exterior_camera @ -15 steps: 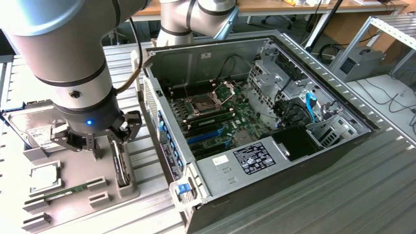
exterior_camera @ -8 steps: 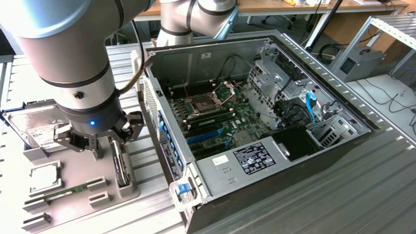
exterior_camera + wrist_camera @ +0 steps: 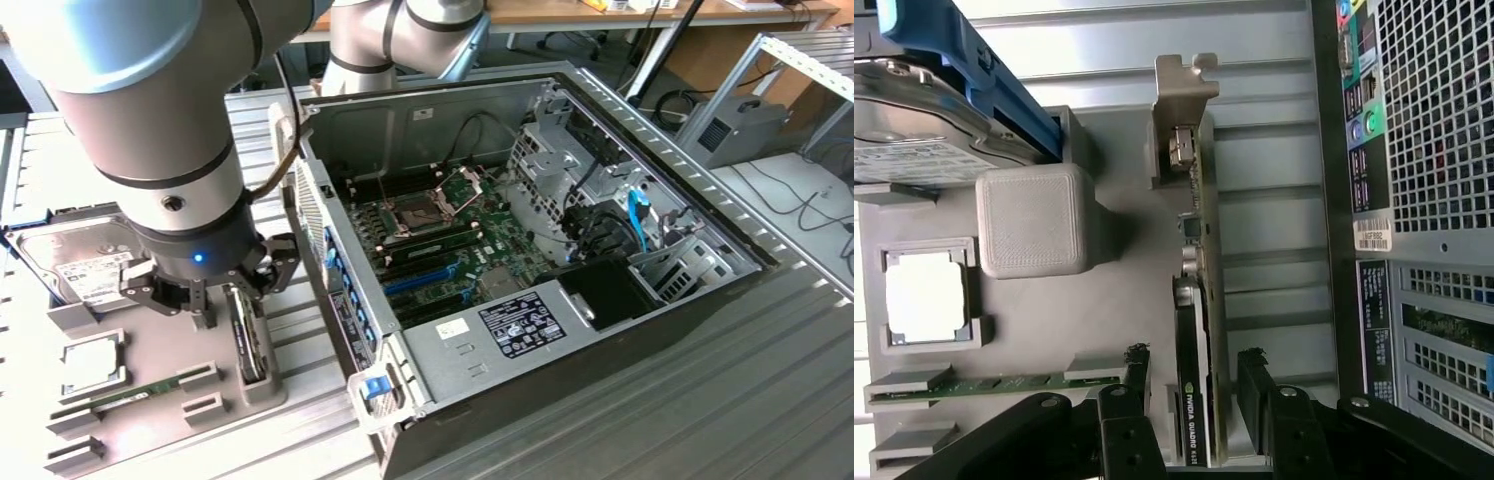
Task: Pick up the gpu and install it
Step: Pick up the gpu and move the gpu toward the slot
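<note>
- The gpu (image 3: 1199, 330) stands on its thin edge in a slot of the gray tray (image 3: 1114, 300). The tray sits just beside the computer case (image 3: 1434, 150), not in it.
- The wrist view cuts off the end of the card by the gripper. That end sits low between the black fingers (image 3: 1137, 372).
- In the exterior view the gpu (image 3: 247, 340) looks like a thin dark strip. The gripper (image 3: 234, 295) and the big arm hide its far part.
- The card's long side runs along the wall of the case.
- Its silver end bracket (image 3: 1182, 110) is at the end away from the gripper.
- A small label on the card reads NVIDIA QUADRO.
- The gripper (image 3: 1196, 375) is right over the card. Its jaws are spread, one finger on each side, and a gap shows on both sides, so nothing is pinched.
- On the same tray lie a green RAM stick (image 3: 984, 383), a square chip (image 3: 924, 297) and a silver hard drive (image 3: 924, 130).
- In the exterior view the case (image 3: 534, 250) lies open with its board showing.
</note>
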